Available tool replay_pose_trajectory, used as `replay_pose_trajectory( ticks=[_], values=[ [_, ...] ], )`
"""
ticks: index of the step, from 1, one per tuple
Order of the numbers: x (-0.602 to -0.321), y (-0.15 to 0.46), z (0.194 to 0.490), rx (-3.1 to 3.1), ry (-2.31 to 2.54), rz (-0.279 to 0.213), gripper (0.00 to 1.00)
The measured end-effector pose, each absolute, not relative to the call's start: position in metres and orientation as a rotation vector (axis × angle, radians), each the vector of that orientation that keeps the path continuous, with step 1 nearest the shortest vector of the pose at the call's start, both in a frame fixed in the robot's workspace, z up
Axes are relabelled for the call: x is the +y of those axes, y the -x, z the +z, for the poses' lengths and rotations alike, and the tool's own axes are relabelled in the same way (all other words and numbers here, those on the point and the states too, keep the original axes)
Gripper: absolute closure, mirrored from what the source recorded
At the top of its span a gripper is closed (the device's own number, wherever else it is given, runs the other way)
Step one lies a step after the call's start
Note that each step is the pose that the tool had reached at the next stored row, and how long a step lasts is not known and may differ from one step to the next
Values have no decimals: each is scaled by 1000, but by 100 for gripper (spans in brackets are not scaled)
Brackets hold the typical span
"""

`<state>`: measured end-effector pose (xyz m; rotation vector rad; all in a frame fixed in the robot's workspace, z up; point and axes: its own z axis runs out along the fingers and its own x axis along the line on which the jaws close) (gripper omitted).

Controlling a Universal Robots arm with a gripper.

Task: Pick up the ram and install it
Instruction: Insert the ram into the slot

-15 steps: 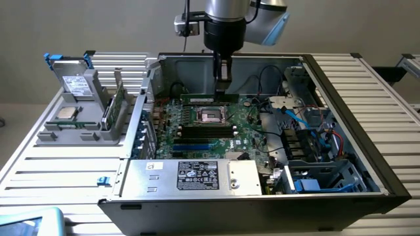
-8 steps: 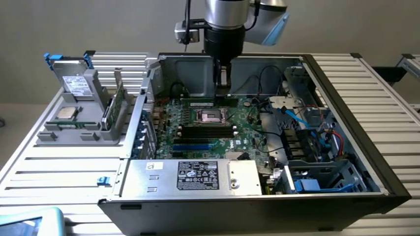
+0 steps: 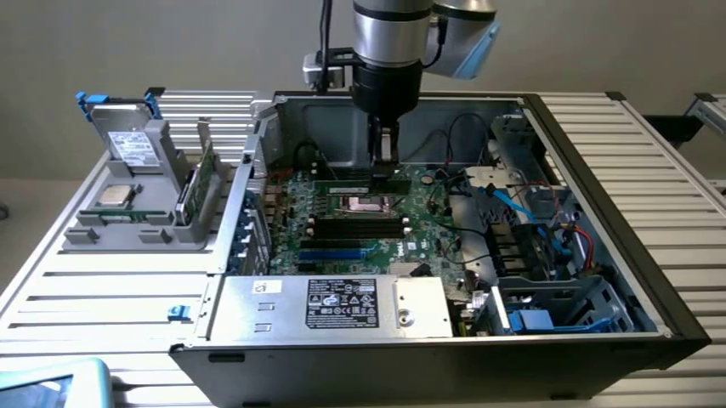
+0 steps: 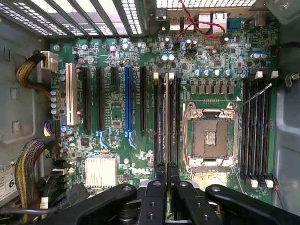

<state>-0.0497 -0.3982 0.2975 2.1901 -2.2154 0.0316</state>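
Arm's reaching straight down into the open PC case [image 3: 397, 365], gripper [image 3: 386, 174] hanging over the mobo [image 3: 426, 229] near the middle of the exterior view, at approx 12 o'clock of the CPU socket [image 3: 369, 204]. Fingers are pinching narrow on the ram [image 3: 346, 187]. In the wrist view they're clamping it edge-on, the strip running along the black slots [image 4: 178, 122] just beside the socket. Can't tell whether it's sitting in a slot or just above one. Outside the case, at 9 o'clock in the exterior view, a grey rack [image 3: 136, 234] is holding a drive [image 3: 136, 149] w/ a white label, a square silver chip [image 3: 117, 195] and a green board [image 3: 195, 189] standing on edge. A silver box [image 3: 329, 306] w/ a black label is sitting at 6 o'clock inside the case.
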Motion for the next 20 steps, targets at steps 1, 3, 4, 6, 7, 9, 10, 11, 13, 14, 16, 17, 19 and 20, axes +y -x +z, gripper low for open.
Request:
replay_pose_trajectory(
  ticks=[1,3,4,6,7,9,10,11,13,14,16,17,19,20],
  values=[
    [-398,50,296,-2215,-2190,32,87],
    [-398,50,292,-2215,-2190,32,87],
    [-399,50,290,-2215,-2190,32,87],
    [-399,50,287,-2215,-2190,32,87],
    [-399,50,285,-2215,-2190,32,87],
    [-400,50,281,-2215,-2190,32,87],
    [-400,50,279,-2215,-2190,31,87],
    [-400,50,278,-2215,-2190,31,87],
    [-401,50,276,-2214,-2189,29,87],
    [-402,50,276,-2214,-2190,28,87],
    [-403,50,274,-2216,-2192,24,87],
    [-403,50,274,-2218,-2193,21,87],
    [-403,50,272,-2219,-2194,19,87],
    [-403,50,272,-2219,-2194,18,87]
  ],
)
